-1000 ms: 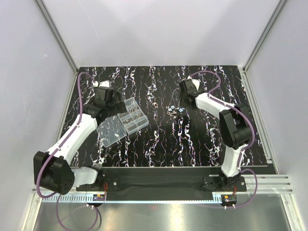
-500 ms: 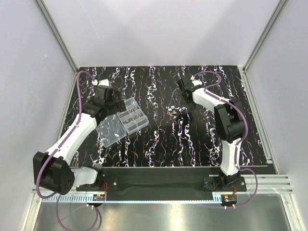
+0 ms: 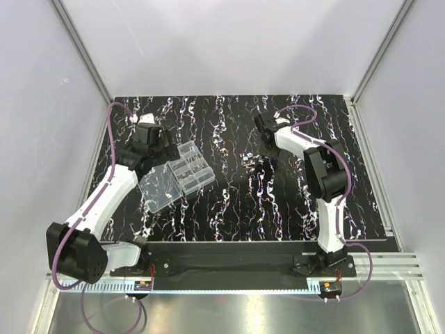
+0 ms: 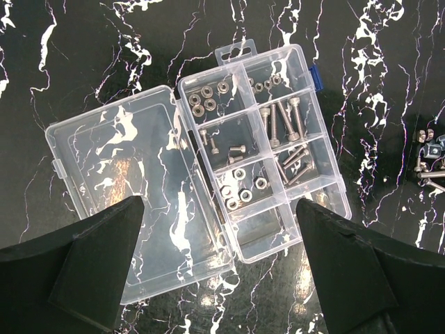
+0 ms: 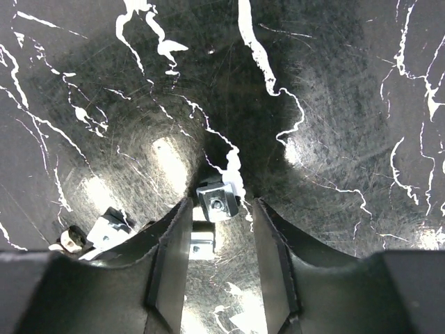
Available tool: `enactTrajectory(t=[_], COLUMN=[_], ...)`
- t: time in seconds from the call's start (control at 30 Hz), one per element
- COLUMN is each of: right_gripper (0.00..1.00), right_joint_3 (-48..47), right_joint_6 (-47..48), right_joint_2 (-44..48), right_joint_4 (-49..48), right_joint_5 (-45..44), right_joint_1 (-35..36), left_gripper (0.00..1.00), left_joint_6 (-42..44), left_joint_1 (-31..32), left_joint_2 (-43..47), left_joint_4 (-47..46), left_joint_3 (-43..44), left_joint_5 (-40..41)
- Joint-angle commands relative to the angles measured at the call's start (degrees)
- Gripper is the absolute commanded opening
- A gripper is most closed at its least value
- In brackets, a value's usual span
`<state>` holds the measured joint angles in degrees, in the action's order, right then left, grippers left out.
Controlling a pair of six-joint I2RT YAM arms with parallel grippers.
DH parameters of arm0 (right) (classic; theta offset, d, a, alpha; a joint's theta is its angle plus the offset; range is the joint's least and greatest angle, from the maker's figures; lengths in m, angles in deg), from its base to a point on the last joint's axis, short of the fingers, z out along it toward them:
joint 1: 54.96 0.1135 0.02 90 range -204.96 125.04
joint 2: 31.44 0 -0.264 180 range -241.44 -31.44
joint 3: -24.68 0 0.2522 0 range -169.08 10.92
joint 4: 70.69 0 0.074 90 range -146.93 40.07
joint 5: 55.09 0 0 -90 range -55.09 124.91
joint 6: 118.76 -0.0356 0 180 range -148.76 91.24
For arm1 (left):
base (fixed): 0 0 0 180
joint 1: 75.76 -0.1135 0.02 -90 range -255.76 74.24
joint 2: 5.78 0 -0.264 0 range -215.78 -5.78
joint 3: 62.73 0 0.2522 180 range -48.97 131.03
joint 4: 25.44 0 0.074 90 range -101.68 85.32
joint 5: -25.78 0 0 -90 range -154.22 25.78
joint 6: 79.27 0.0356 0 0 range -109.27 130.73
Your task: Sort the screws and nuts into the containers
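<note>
1. The right gripper (image 5: 221, 206) has its jaws apart. One small nut (image 5: 217, 200) lies on the table (image 5: 334, 104) right between the tips, touching neither.
2. The left gripper (image 4: 219, 205) is wide apart and holds nothing. The containers (image 4: 278, 233) lie below, between its jaws.

Tabletop (image 5: 334, 104) shows glossy black, marble-look with white veins, and fine scratches catch the light. Box (image 4: 278, 233) is clear, shiny plastic; the screws (image 4: 281, 122) and nuts (image 4: 205, 101) inside gleam as bare silvery metal. Fingers (image 4: 83, 271) look matt black, plastic-like.
</note>
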<state>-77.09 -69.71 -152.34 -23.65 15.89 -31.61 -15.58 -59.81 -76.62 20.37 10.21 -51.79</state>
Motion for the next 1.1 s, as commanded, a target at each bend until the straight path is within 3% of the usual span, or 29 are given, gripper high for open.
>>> enactTrajectory(t=[0.0, 0.1, 0.3, 0.6, 0.83, 1.07], right_gripper=[0.45, 0.38, 0.13, 0.06, 0.03, 0.04], right_joint_3=[-1.5, -2.1, -1.1, 0.3, 0.6, -0.5], right_joint_6=[-0.9, -0.4, 0.3, 3.4, 14.6, 17.1], right_joint_2=[-1.2, -2.1, -1.7, 4.4, 10.3, 12.9], right_joint_4=[0.6, 1.2, 1.2, 1.4, -1.5, -4.7], right_joint_5=[-1.2, -1.3, -0.5, 0.4, 9.4, 21.7], right_joint_1=[-0.2, -0.2, -0.2, -0.2, -0.1, 4.4], left_gripper=[0.99, 0.99, 0.99, 0.99, 0.99, 0.99], left_joint_6=[1.3, 1.2, 1.0, 0.9, 0.9, 0.9], left_joint_1=[-0.4, -0.5, -0.8, -1.0, -1.2, -1.2], left_joint_2=[1.9, 1.9, 1.8, 2.0, 3.0, 3.8], left_joint_4=[-2.4, -2.3, -2.3, -2.3, -2.3, -2.2], left_joint_3=[0.3, 0.2, 0.1, 0.1, -0.3, -0.2], left_joint_5=[-0.5, -0.4, -0.4, -0.9, -1.1, -1.3])
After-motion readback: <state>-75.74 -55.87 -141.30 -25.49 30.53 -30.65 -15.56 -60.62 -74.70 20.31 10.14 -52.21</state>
